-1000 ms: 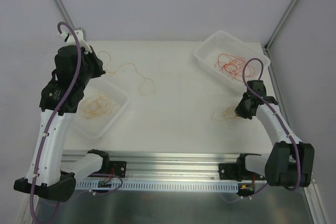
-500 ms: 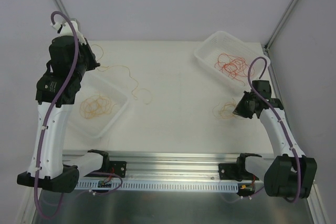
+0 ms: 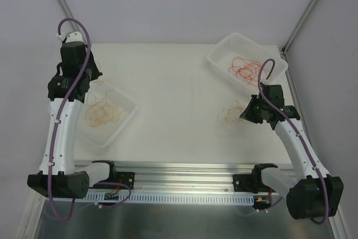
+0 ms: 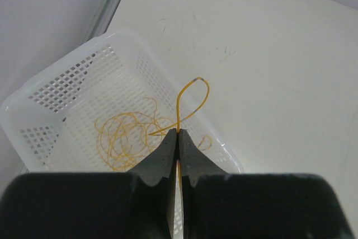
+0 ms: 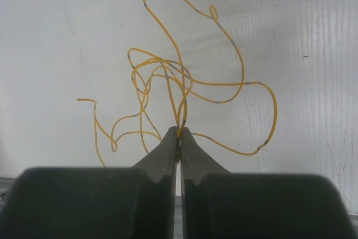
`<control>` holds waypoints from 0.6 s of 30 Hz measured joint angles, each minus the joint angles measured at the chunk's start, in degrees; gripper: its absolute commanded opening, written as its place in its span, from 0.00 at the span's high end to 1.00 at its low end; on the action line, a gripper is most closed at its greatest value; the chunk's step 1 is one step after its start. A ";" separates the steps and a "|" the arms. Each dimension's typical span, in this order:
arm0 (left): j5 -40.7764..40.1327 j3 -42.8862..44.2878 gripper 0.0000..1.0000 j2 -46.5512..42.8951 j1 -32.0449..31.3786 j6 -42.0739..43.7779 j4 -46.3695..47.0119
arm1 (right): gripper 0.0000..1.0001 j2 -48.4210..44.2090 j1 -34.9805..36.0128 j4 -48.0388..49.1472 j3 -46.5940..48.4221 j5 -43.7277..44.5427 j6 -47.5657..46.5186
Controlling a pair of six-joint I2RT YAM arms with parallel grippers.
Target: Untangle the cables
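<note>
On the white table, seen from above, my two arms reach toward opposite sides.

My left gripper hangs over a white mesh basket at the table's left side. Its jaws are pressed together on a single yellow-orange cable. In the wrist view the cable rises from between the fingertips as one narrow loop, and the top of the loop stands over the basket's rim. A strand also leads from the fingertips back toward a loose coil of more yellow-orange cable lying on the basket's floor. I cannot tell whether strand and coil are joined.

My right gripper sits low over the right side of the table. Its jaws are closed on strands of a yellow-orange tangle that lies spread on the bare tabletop. Several loops fan out from the fingertips. One long loop arcs away to the right, and a loose end trails off to the left.

Beyond that gripper, at the far right corner, a second basket sits at an angle. It holds a bundle of red-orange cables, apart from the tangle on the table.

A thick purple hose runs along my left arm.
</note>
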 measured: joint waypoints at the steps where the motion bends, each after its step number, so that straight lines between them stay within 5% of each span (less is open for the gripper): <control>1: 0.04 -0.70 1.00 -0.15 0.39 0.04 0.98 | 0.99 0.00 0.35 0.11 0.02 0.02 -0.02; 4: 0.07 -4.94 1.00 -0.44 2.71 0.04 3.08 | 0.99 0.20 1.97 0.22 0.02 0.07 -0.02; 8: 0.15 -12.76 0.56 0.17 5.60 0.37 4.35 | 0.99 1.09 4.90 0.39 0.02 0.35 -0.02; 9: 0.37 -14.29 0.32 0.59 5.90 0.48 4.33 | 0.99 1.36 5.81 0.42 0.02 0.39 -0.02; 11: 1.29 -16.20 0.16 1.05 5.92 0.50 4.28 | 0.99 1.84 7.37 0.52 0.02 0.55 -0.02; 13: 3.06 -16.76 0.06 1.01 5.90 0.48 4.28 | 0.99 2.56 9.14 0.98 0.15 0.66 0.00; 18: 12.37 -17.70 0.04 -1.03 5.22 -0.24 6.10 | 0.98 6.47 13.70 3.58 1.36 1.53 0.37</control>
